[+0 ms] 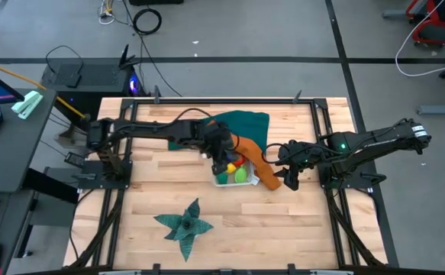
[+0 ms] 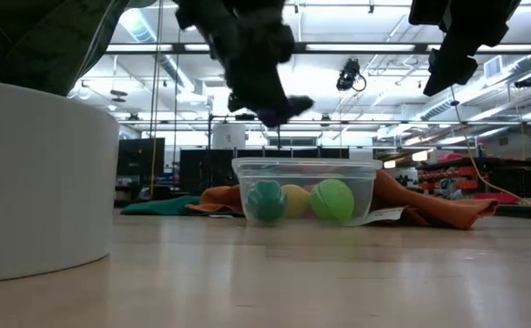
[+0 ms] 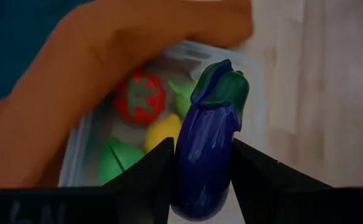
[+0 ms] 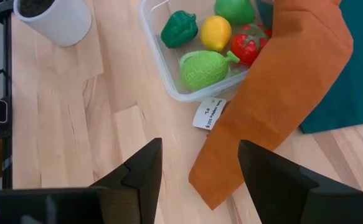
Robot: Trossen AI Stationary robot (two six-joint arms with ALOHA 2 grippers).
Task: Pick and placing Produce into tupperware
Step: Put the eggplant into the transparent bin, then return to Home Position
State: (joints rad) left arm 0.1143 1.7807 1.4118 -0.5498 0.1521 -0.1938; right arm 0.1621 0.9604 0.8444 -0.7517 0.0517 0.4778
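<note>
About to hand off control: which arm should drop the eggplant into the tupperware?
Left. The left gripper already grips the purple eggplant directly above the tupperware. The right gripper is open and empty, off beside the orange cloth.

White label [image 4: 210,114] seen sticking out from the edge of the orange cloth, lying on the table [image 4: 75,143]. Dark handwritten marks noted on it in the right wrist view, in two or three short lines; none can be made out. Faint pale characters seen along the dark edge in the left wrist view; not legible. No brand, number or sign can be read in the high or low views.
</note>
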